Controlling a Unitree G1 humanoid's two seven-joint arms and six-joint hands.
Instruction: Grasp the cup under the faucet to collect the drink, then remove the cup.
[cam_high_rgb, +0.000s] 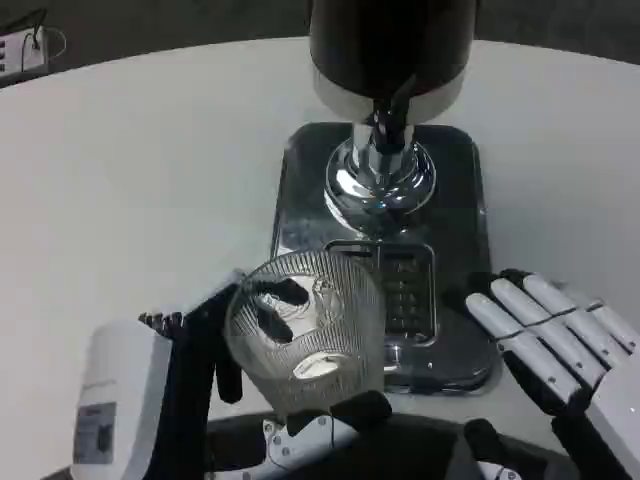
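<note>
Both hands hover at your table's (130, 160) near edge: your left hand (215, 350) grasps the ribbed glass cup (305, 325), your right hand (555, 335) hovers released beside the dispenser's (385, 60) drip tray (455, 180).

One cup (305, 320) — one dispenser (385, 60) — one drip tray (455, 190) — two hands: left hand (200, 370), right hand (555, 335).

The dispenser (385, 60) stands on its tray (455, 190) toward the table's (150, 170) far side, faucet (388, 125) in front. The cup (305, 330) sits in the left hand (190, 390), before the tray's near left corner. The right hand (555, 335) hovers just right of the tray.
</note>
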